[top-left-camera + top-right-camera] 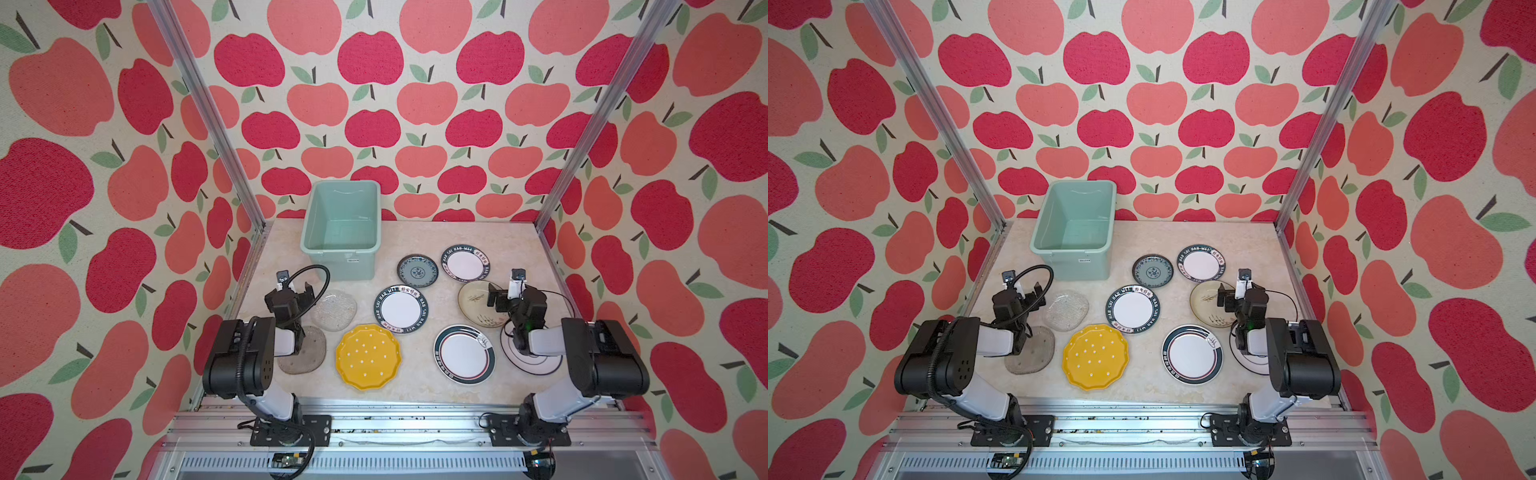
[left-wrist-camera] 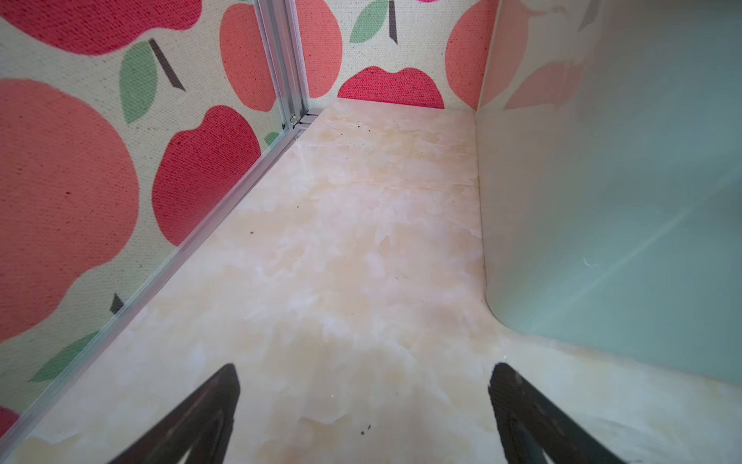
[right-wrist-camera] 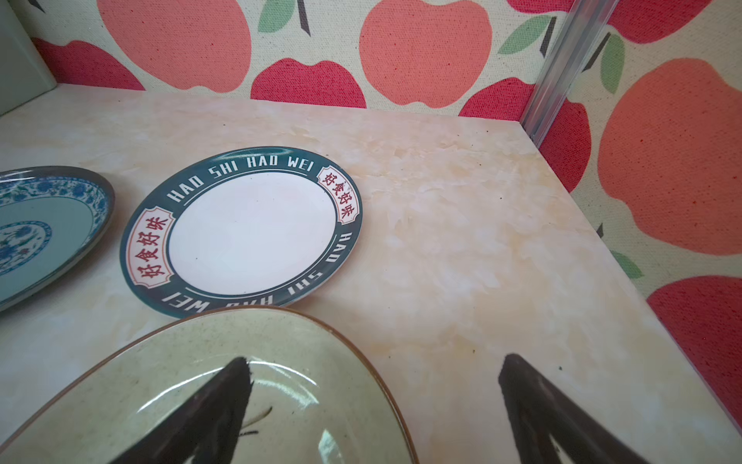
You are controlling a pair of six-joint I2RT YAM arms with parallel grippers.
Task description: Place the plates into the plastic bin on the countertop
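The empty mint-green plastic bin (image 1: 338, 252) stands at the back left of the countertop (image 1: 436, 235). Several plates lie flat in front of it: a yellow dotted one (image 1: 368, 356), two lettered-rim ones (image 1: 400, 308) (image 3: 249, 233), a small blue-patterned one (image 1: 417, 270), a cream brush-marked one (image 1: 471, 297), a striped-rim one (image 1: 464, 353), a clear glass one and a grey-brown one. My left gripper (image 2: 363, 365) is open over bare countertop beside the bin's wall (image 2: 622, 201). My right gripper (image 3: 376, 357) is open and empty, straddling the cream plate's rim (image 3: 361, 353).
Apple-patterned walls and aluminium posts (image 1: 582, 137) close in the left, right and back sides. A white plate with black rings (image 1: 540, 368) lies partly under the right arm. The grey-brown plate (image 1: 305, 357) lies partly under the left arm.
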